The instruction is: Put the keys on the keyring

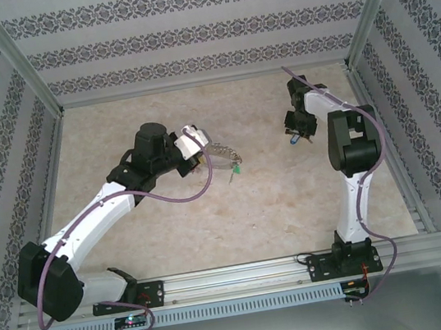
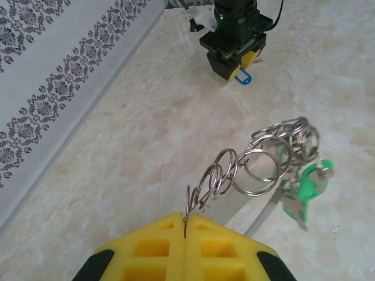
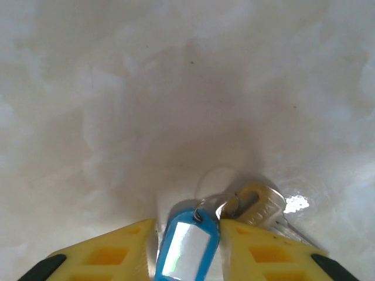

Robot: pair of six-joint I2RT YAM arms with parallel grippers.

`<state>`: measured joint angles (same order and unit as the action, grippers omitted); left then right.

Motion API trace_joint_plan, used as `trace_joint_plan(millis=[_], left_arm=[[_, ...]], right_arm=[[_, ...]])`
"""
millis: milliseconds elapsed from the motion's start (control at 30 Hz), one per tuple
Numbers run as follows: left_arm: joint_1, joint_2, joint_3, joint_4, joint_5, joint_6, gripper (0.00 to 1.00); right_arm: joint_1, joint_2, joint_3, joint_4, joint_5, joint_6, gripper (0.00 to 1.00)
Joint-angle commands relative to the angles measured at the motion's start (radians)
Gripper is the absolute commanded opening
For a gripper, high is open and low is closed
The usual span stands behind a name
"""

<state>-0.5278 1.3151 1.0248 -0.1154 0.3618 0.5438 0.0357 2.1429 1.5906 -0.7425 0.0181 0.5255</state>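
Note:
My left gripper (image 2: 185,225) (image 1: 202,153) is shut on the thin metal keyring (image 2: 193,202) (image 1: 221,158) and holds it above the table. Several small split rings (image 2: 258,170) hang along it. A key with a green cap (image 2: 307,184) (image 1: 237,171) dangles at its far end. Across the table, my right gripper (image 3: 187,229) (image 1: 293,133) (image 2: 234,67) is down at the tabletop. Its yellow fingers (image 3: 263,246) are closing on both sides of a blue tag (image 3: 187,246) (image 2: 244,78). A small ring joins the tag to a silvery key (image 3: 263,205) lying on the table.
The marble-look tabletop (image 1: 276,206) is walled by patterned panels (image 1: 184,33) at the back and sides, with a metal frame rail (image 1: 245,273) along the near edge. Open floor lies between the two grippers.

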Motion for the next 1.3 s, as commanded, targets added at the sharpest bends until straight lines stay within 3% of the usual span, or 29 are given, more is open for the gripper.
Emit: trace_joint_plan(millis=[0,133,267,533,767,933,1100,1267], left_arm=[[0.012,-0.043,-0.004,0.022,0.016,-0.014,0.00],[0.013,-0.053,-0.012,0.027,0.019,-0.024,0.00],[0.015,-0.064,-0.014,0.020,0.016,-0.022,0.00],[0.025,-0.067,-0.023,0.013,0.016,-0.025,0.00],[0.029,-0.074,-0.036,0.010,0.023,-0.036,0.00],[0.031,-0.080,-0.046,0.012,0.014,-0.037,0.00],[0.032,-0.082,-0.052,0.017,0.006,-0.043,0.00],[0.034,-0.085,-0.059,0.020,0.003,-0.051,0.00]], right_arm=[[0.012,0.015,-0.007,-0.028,-0.005,-0.004,0.30],[0.013,-0.015,-0.059,-0.015,-0.022,-0.030,0.17],[0.022,-0.068,-0.131,-0.005,-0.048,-0.064,0.14],[0.085,-0.269,-0.331,-0.035,-0.096,-0.108,0.19],[0.079,-0.395,-0.367,-0.075,-0.066,-0.158,0.31],[0.100,-0.331,-0.314,-0.041,-0.125,-0.187,0.34],[0.139,-0.212,-0.205,-0.071,-0.045,-0.194,0.33],[0.178,-0.188,-0.187,-0.083,0.034,-0.100,0.31]])
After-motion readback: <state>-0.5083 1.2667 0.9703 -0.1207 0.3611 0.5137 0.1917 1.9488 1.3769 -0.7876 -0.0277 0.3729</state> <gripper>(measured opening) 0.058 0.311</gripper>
